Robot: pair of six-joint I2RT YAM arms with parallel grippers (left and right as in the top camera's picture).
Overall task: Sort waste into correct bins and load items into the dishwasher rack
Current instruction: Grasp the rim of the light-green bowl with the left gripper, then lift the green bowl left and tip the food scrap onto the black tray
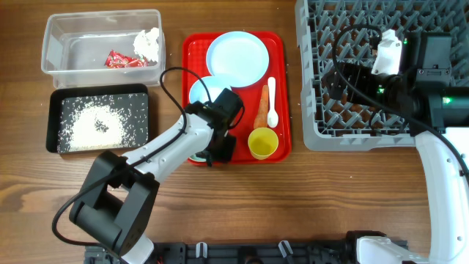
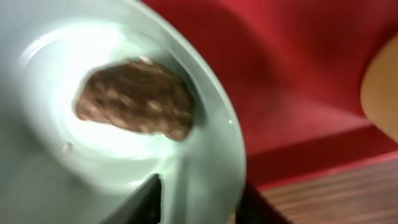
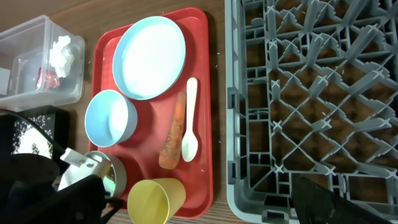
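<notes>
brown lump (image 2: 134,99) in mint-green bowl (image 2: 214,149); left end effector (image 2: 199,200) pinching rim; right end effector (image 1: 346,79) wide open.

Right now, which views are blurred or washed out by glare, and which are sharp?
Left wrist view: soft and smeared throughout; the brown lump in the green bowl has fuzzy edges, and glare whitens the bowl's floor around it. Overhead view: sharp and evenly lit, single rice grains on the black tray readable. Right wrist view: crisp on the rack and red tray.
</notes>
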